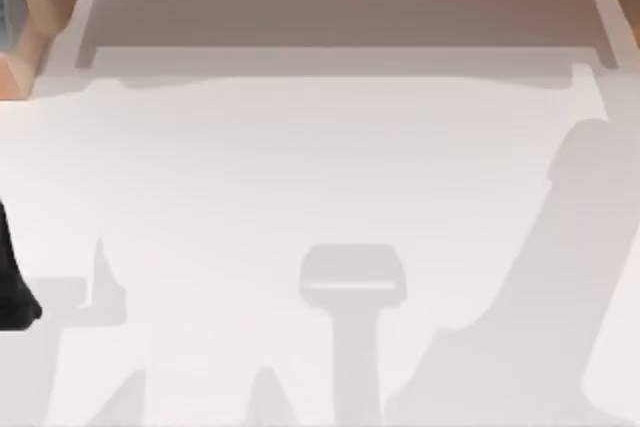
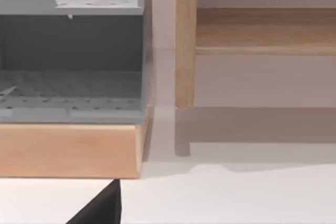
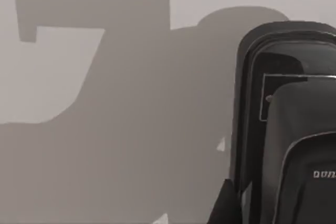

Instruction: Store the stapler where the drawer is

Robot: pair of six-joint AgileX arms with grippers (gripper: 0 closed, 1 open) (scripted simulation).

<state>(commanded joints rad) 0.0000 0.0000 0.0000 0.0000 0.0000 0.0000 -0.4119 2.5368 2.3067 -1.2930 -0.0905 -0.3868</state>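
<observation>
Stapler close up against the right arm, drawer unit way over by the left one

Glossy black stapler with small white lettering (image 3: 286,129) lies on the white table (image 1: 320,177) just beside the right gripper (image 3: 227,208). As far as I can judge, its long axis runs straight out along that arm's reach, so the right arm looks like the one to grab it. A dark sliver of that gripper pokes in next to the stapler body, maybe touching it, but I honestly can't tell if it's apart, together or clamped on anything. The grey drawer cabinet with perforated floors in a pale wooden frame (image 2: 71,93) sits at the table's far left corner. The left gripper (image 2: 100,208) hangs just in front of it, and I can't tell its state either.
</observation>
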